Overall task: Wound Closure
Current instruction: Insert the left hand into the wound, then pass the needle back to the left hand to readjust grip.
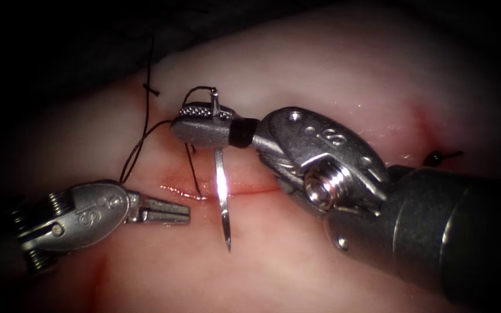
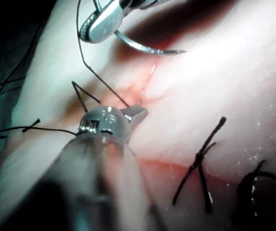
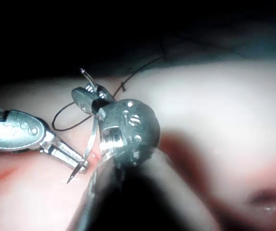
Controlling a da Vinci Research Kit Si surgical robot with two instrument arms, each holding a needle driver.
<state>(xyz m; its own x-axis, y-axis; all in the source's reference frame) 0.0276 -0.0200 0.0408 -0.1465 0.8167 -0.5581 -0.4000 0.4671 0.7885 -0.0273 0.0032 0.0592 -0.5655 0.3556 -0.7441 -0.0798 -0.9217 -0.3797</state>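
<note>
I am working at a surgical training bench, not an operating room. What lies under my endoscope is a pale pink slab of pork tissue (image 1: 331,58) with a short red-edged cut (image 1: 244,188), its far edge dropping off into plain darkness. Two steel wristed needle drivers, the left tool (image 1: 172,211) and the right tool (image 1: 204,119), a curved steel needle (image 1: 222,197) and black suture thread (image 1: 137,148) with tied knots (image 2: 199,159) mark it as suturing practice.
</note>
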